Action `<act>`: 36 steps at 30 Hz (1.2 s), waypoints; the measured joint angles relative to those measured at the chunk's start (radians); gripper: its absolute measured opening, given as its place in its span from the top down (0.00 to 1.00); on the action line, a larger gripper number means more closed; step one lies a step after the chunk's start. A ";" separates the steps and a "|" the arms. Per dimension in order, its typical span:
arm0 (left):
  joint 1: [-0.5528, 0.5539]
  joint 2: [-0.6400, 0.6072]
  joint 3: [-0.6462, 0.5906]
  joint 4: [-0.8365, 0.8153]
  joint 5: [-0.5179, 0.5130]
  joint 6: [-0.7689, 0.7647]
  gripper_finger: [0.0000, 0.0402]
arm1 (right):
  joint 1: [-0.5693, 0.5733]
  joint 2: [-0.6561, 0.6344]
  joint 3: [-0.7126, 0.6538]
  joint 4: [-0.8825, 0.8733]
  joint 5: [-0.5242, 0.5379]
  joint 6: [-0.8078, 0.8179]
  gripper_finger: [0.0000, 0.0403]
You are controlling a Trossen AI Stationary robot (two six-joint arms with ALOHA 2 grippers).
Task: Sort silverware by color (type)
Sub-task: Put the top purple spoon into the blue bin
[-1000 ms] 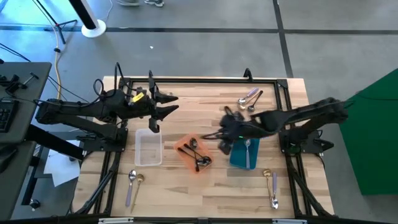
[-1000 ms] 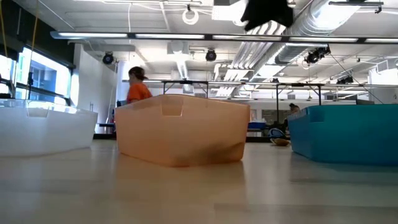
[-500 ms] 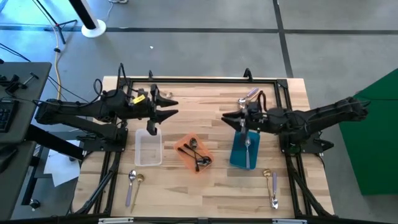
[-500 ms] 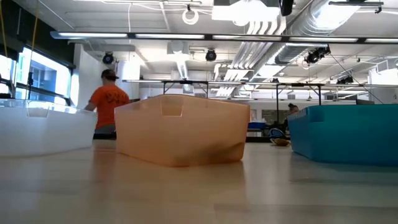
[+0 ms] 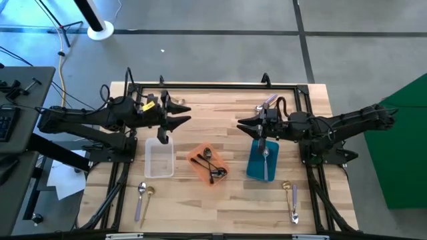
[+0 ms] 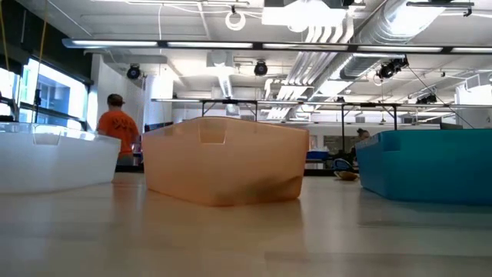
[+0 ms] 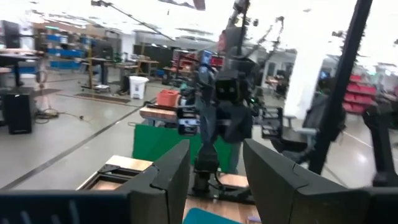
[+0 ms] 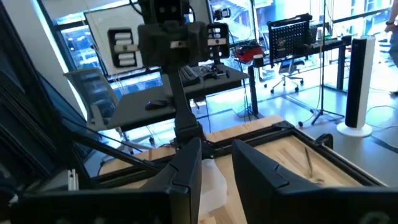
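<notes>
Three trays sit mid-table: left tray (image 5: 159, 158), middle tray (image 5: 207, 165) holding spoons (image 5: 212, 165), right tray (image 5: 263, 162) holding one spoon (image 5: 265, 160).

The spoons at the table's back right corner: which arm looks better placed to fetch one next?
The right arm, probably. Its gripper hangs open beside those spoons, while the left gripper waits open across the table, above the clear tray.
</notes>
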 joint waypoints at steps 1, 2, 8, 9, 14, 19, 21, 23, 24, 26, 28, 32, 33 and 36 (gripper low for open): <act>0.000 0.000 0.000 0.003 -0.007 -0.002 0.66 | 0.000 0.000 0.000 0.000 -0.001 -0.005 0.82; 0.000 0.000 0.000 0.005 -0.014 -0.002 0.66 | 0.000 0.000 0.000 0.001 -0.001 -0.011 0.82; 0.000 0.000 0.000 0.007 -0.024 0.033 0.66 | -0.004 0.000 0.000 0.001 -0.001 -0.017 0.82; 0.000 0.000 0.000 0.007 -0.024 0.033 0.66 | -0.005 0.000 0.000 0.001 -0.001 -0.017 0.82; 0.000 0.000 0.000 0.002 -0.024 0.034 0.66 | -0.006 0.000 0.000 0.001 0.004 -0.019 0.82; 0.000 0.000 0.000 -0.013 -0.023 0.050 0.66 | -0.006 0.000 0.000 0.001 0.006 -0.020 0.82; 0.000 0.000 0.000 -0.013 -0.023 0.051 0.66 | -0.006 0.000 0.000 0.001 0.007 -0.020 0.82; 0.000 0.000 0.000 -0.012 -0.023 0.051 0.66 | -0.006 0.001 0.000 0.001 0.007 -0.020 0.82; 0.000 0.000 0.000 -0.012 -0.023 0.052 0.66 | -0.006 0.001 0.000 0.001 0.008 -0.020 0.82; 0.000 0.000 0.000 -0.013 -0.023 0.052 0.66 | -0.006 0.001 0.000 0.001 0.009 -0.020 0.82; 0.000 0.000 0.000 -0.014 -0.023 0.052 0.66 | -0.006 0.001 0.000 0.000 0.024 -0.018 0.82; 0.000 0.000 0.000 -0.029 -0.023 0.052 0.66 | -0.006 0.001 0.001 -0.015 0.058 -0.012 0.82; 0.000 0.000 0.000 -0.030 -0.023 0.052 0.66 | -0.006 0.001 0.001 -0.016 0.060 -0.011 0.82; 0.000 0.000 0.000 -0.031 -0.022 0.052 0.66 | -0.006 0.001 0.001 -0.017 0.061 -0.011 0.82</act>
